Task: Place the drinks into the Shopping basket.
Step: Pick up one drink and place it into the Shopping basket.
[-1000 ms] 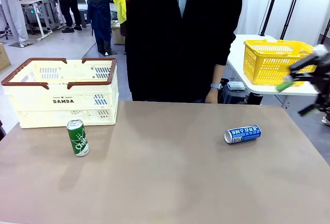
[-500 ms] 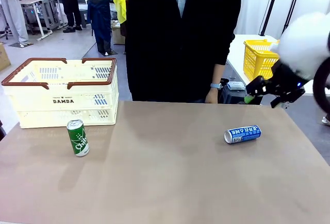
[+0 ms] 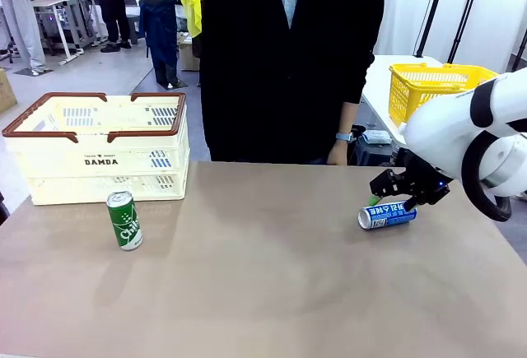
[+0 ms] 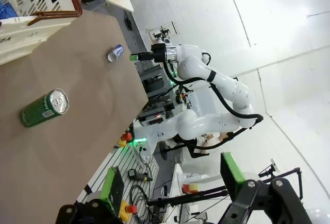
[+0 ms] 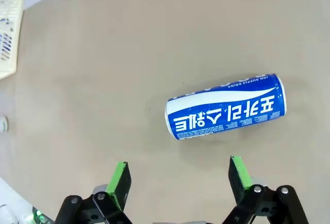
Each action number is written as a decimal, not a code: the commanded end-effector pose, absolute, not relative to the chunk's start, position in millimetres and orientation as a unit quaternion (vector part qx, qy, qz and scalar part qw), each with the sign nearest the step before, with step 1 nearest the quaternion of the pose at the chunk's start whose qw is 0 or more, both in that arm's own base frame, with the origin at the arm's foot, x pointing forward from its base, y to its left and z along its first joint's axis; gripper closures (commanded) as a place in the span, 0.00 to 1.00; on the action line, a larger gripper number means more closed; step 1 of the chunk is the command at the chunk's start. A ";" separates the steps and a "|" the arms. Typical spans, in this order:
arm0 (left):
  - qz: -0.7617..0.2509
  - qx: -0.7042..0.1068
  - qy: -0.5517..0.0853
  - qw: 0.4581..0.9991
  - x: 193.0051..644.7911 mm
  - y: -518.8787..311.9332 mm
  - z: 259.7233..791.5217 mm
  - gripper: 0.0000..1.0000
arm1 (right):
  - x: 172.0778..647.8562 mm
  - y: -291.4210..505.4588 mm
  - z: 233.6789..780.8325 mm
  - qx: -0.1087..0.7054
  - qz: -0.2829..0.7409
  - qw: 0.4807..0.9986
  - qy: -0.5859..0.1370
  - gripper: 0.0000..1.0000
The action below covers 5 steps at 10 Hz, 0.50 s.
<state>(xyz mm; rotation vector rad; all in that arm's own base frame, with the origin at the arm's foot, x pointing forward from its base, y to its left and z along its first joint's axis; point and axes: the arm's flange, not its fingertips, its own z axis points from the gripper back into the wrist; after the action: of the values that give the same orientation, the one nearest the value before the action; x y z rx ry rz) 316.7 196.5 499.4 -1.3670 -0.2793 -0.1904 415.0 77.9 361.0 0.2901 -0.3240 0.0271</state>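
Left hand (image 4: 172, 183) released, fingers spread, grasping nothing. On the desk (image 3: 263, 284), green can (image 3: 124, 220) upright at near left; blue can (image 3: 388, 214) on its side at right. Right hand (image 5: 178, 177) released, fingers spread just above the blue can, not closed on it. Shopping basket (image 3: 99, 165) at far left, just behind the green can. Person (image 3: 288, 62) stands beyond the far edge
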 end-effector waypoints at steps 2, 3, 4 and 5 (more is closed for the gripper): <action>-0.090 -0.632 -0.129 0.759 314.8 196.9 502.3 0.00 | 410.5 81.0 383.9 0.135 0.015 0.973 -0.185 0.00; -0.090 -0.632 -0.129 0.759 314.8 196.9 502.3 0.00 | 410.5 81.0 383.9 0.135 0.015 0.973 -0.185 0.00; -0.090 -0.632 -0.129 0.759 314.8 196.9 502.3 0.00 | 412.7 80.1 380.3 0.143 0.020 0.972 -0.183 0.00; -0.090 -0.632 -0.129 0.759 314.8 196.9 502.3 0.00 | 431.6 74.0 376.9 0.101 0.006 0.986 -0.131 0.00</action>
<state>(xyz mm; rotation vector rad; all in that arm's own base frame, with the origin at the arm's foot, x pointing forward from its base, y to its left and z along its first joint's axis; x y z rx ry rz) 316.6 196.7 499.4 -1.3669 -0.2797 -0.1900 414.5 75.4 377.7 0.2561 -0.3453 0.0356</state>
